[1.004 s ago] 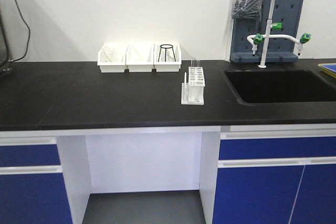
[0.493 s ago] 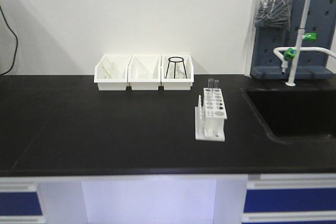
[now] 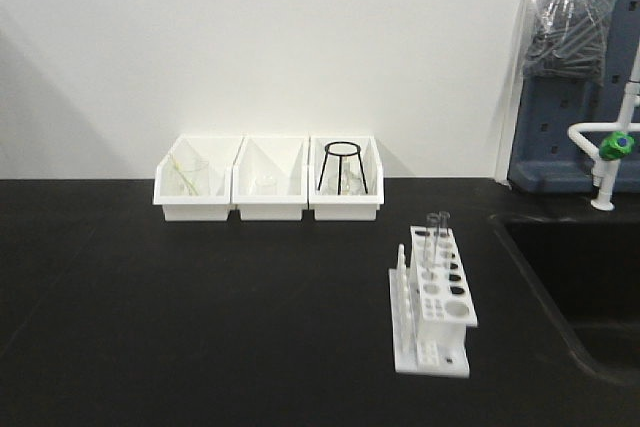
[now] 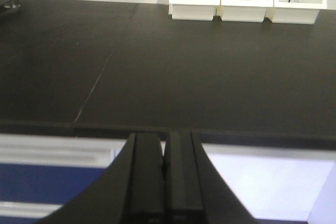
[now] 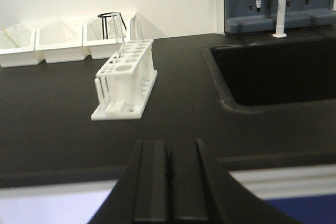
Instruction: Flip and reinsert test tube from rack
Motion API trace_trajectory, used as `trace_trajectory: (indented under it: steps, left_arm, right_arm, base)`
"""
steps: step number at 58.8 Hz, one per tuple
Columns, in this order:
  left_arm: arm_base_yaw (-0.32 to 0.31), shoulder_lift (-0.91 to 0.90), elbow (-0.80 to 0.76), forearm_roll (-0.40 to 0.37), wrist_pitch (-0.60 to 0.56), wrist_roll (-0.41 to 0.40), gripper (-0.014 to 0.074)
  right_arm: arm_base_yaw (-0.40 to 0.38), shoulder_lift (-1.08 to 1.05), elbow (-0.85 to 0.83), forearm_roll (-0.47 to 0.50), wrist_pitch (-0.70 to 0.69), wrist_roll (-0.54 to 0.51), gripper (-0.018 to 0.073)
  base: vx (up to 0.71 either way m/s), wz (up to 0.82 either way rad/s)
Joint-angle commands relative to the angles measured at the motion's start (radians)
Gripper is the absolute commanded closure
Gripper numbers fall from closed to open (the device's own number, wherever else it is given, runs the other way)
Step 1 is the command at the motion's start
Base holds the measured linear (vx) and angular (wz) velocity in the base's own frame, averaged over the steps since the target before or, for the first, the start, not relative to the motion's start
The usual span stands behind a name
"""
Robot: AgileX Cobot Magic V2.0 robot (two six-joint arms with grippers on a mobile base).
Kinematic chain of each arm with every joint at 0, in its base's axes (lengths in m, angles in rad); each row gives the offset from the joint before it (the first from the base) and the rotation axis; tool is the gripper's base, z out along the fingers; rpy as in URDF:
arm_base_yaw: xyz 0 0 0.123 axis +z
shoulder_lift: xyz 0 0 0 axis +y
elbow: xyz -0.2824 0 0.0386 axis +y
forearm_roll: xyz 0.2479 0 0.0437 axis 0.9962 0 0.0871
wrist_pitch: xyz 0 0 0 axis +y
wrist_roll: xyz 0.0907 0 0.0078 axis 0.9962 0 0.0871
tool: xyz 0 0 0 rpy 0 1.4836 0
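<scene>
The small white rack [image 3: 435, 305] stands on the black counter [image 3: 200, 327], right of centre, with two clear test tubes [image 3: 436, 230] upright in its far holes. It also shows in the right wrist view [image 5: 126, 80], ahead and left of my right gripper [image 5: 169, 153], with the tubes [image 5: 128, 32] at its far end. My right gripper is shut and empty, just short of the counter's front edge. My left gripper [image 4: 164, 142] is shut and empty, at the counter's front edge, far left of the rack. Neither gripper shows in the front view.
Three white open-front bins [image 3: 268, 190] stand against the back wall; the right one holds a black wire tripod [image 3: 342, 167]. A black sink [image 5: 273, 72] lies right of the rack, with a white tap [image 3: 610, 152] and a blue pegboard [image 3: 570, 107] behind.
The front view has moved closer to the counter and to the left; the rack and bins look larger and the cabinets below have left the frame. Nothing on the counter has moved.
</scene>
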Motion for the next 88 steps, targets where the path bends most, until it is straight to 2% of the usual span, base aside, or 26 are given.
trace_trajectory:
  steps: [1, 38, 78, 81, 88]
  left_arm:
    - [-0.003, -0.011, 0.002, -0.005, -0.085, 0.000, 0.0603]
    - [-0.003, -0.011, 0.002, -0.005, -0.085, 0.000, 0.0603]
    - [-0.003, -0.011, 0.002, -0.005, -0.085, 0.000, 0.0603]
    - [-0.003, -0.011, 0.002, -0.005, -0.085, 0.000, 0.0603]
    - [-0.003, -0.011, 0.002, -0.005, -0.085, 0.000, 0.0603]
  right_arm:
    - [-0.005, -0.011, 0.001, -0.002, -0.085, -0.007, 0.0571]
    - [-0.005, -0.011, 0.001, -0.002, -0.085, -0.007, 0.0571]
    - [-0.005, -0.011, 0.001, -0.002, -0.094, -0.007, 0.0571]
    - [-0.005, -0.011, -0.002, 0.004, -0.118, -0.007, 0.0571]
    - [-0.005, -0.011, -0.018, 0.024, -0.274, -0.002, 0.0571]
  base:
    - [0.48, -0.02]
    - [0.37, -0.01]
    - [0.06, -0.03]
    - [0.00, 0.00]
    - [0.00, 0.00]
